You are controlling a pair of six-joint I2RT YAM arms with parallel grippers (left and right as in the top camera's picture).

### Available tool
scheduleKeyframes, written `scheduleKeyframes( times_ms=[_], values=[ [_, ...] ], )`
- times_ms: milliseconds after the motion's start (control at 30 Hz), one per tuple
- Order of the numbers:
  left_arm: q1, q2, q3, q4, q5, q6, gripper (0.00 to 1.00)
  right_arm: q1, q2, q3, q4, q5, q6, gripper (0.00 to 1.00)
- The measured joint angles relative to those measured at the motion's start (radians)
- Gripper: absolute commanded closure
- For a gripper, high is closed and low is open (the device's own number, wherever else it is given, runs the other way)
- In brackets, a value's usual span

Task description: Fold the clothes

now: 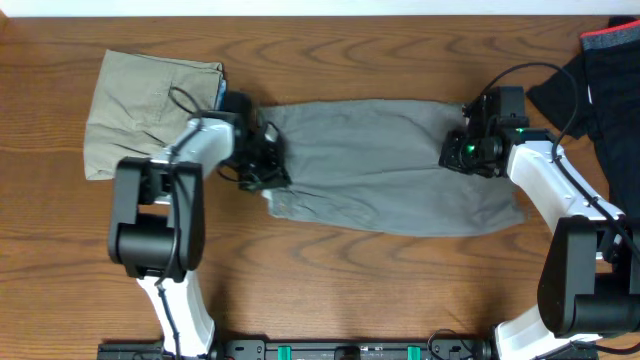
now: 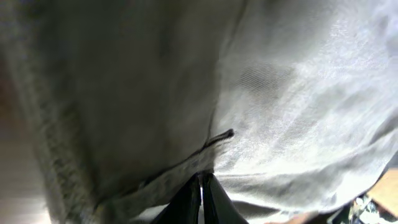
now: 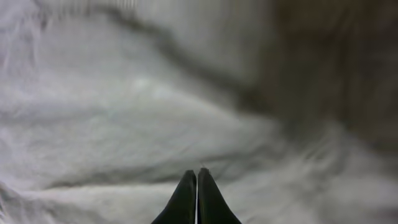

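Observation:
A grey garment (image 1: 380, 165) lies spread flat across the middle of the table. My left gripper (image 1: 262, 160) is at its left end. In the left wrist view the jaws (image 2: 201, 176) are shut on a hem edge of the grey fabric (image 2: 298, 93). My right gripper (image 1: 462, 150) is at the garment's right end. In the right wrist view its jaws (image 3: 197, 171) are pressed together on the grey cloth (image 3: 124, 112), with creases running to the tips.
A folded beige garment (image 1: 150, 105) lies at the back left, just beyond the left arm. A pile of dark clothes (image 1: 600, 80) with a red trim sits at the back right corner. Bare wood table (image 1: 350, 290) lies in front.

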Motion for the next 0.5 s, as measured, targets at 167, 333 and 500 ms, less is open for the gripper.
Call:
scheduleKeyframes(
  times_ms=[167,333,500],
  values=[
    [0.04,0.0,0.042,-0.062,-0.038,0.048,0.86,0.006,0.0,0.0,0.083,0.0,0.003,0.99],
    [-0.01,-0.035,0.064,-0.129,-0.05,0.074,0.83,0.057,0.0,0.0,0.138,0.003,-0.019,0.99],
    [-0.123,-0.12,0.066,-0.113,-0.051,0.086,0.83,0.111,0.033,0.0,0.196,0.023,-0.04,0.99]
  ],
)
